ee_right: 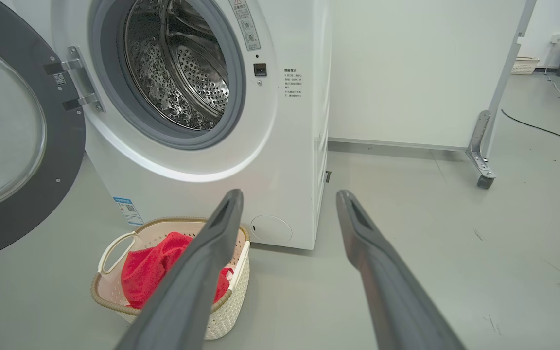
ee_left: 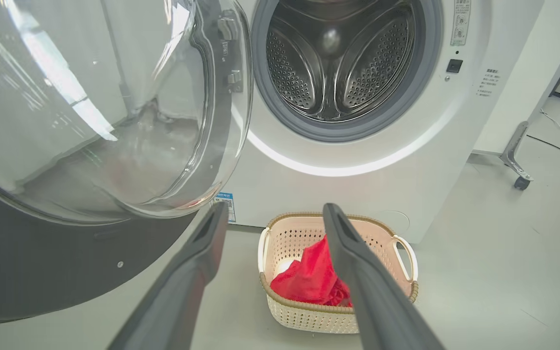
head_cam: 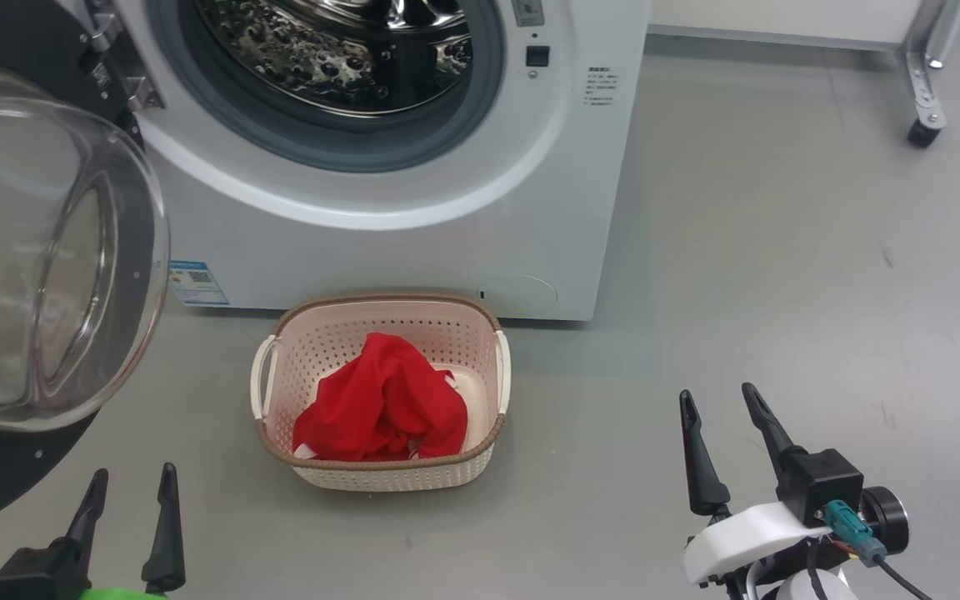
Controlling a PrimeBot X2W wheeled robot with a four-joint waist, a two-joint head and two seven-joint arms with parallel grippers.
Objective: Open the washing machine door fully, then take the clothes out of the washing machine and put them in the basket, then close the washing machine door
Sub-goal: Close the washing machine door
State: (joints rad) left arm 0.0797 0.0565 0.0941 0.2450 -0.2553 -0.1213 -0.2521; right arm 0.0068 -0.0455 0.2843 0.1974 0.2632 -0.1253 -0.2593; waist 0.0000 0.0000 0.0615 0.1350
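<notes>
While the one washing machine door (head_cam: 38,258) hangs wide, we count one red heap of clothes (head_cam: 380,404) in the single basket (head_cam: 380,479) before the washing machine (head_cam: 413,242). Our left gripper (head_cam: 134,471) and right gripper (head_cam: 717,390) stand spread, empty.

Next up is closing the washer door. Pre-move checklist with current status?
1. Drum emptied: ok, no red fabric in the part that shows.
2. Clothes in the basket: ok, piled inside, nothing over the rim.
3. Gasket free of fabric: ok.
4. Left gripper and right gripper free: ok, both open and empty.
5. Door closed: not ok, it stands swung open on the robot's left.
6. Basket out of the door's swing: cannot tell. It sits on the floor right in front of the machine, below the opening.
</notes>
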